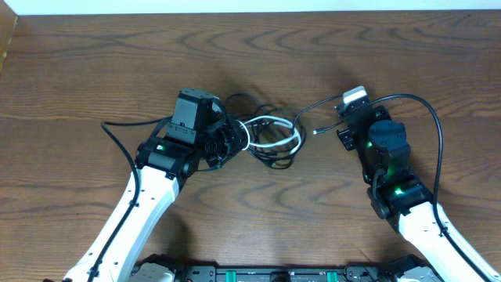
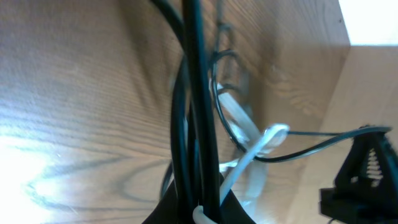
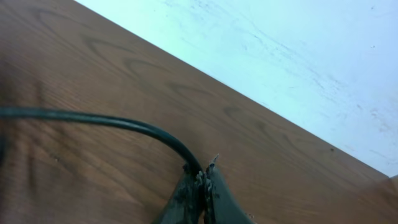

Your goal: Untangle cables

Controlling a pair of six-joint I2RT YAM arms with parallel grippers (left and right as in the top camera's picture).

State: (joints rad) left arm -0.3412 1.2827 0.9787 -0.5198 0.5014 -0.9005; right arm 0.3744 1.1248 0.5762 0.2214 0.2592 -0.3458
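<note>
Seen from above, the white cable [image 1: 270,119] and the black cable [image 1: 317,104] hang looped together in the air between the two arms. The left gripper [image 1: 229,142] is at the bundle's left edge. Only its wrist view shows it clamped on the black cable, with the white one alongside. The right gripper [image 3: 203,182] is pinched tight on another stretch of the black cable, which is plain only from its own wrist.
</note>
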